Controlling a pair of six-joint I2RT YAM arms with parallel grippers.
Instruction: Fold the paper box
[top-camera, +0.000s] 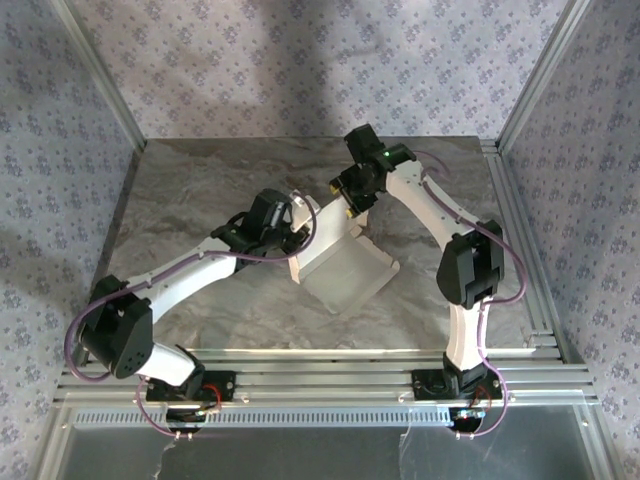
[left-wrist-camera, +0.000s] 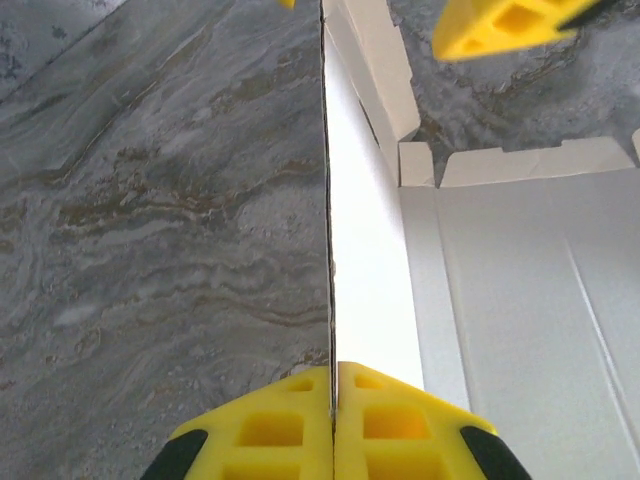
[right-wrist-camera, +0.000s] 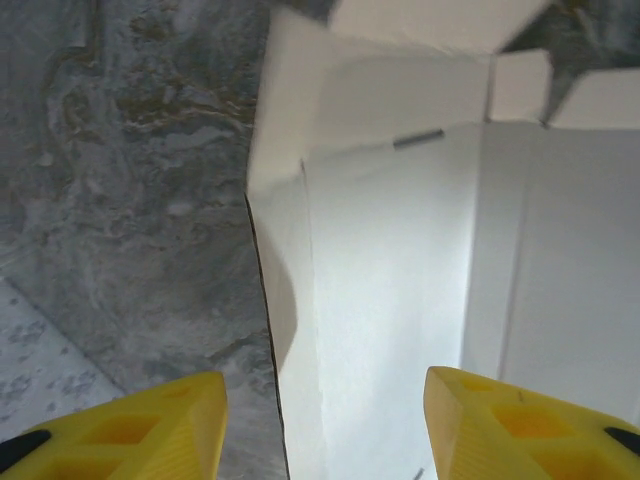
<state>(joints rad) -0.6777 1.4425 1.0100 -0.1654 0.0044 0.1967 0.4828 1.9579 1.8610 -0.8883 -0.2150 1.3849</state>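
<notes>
Left gripper (left-wrist-camera: 333, 400): clamped shut on upright side wall of paper box (top-camera: 345, 268), at middle of table (top-camera: 200, 200); right gripper (right-wrist-camera: 325, 410): stood part-open astride wall edge at far end, gripping nothing. Judged risk of thin wall buckling or springing flat if pinch slipped under sideways push. Found no print or labels.

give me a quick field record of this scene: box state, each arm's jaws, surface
item: paper box, part-folded, side walls raised
surface: grey marbled table
left jaws: shut on an upright side wall of the box
right jaws: open, set either side of a raised wall's edge, not gripping
task stage: folding unfinished
</notes>
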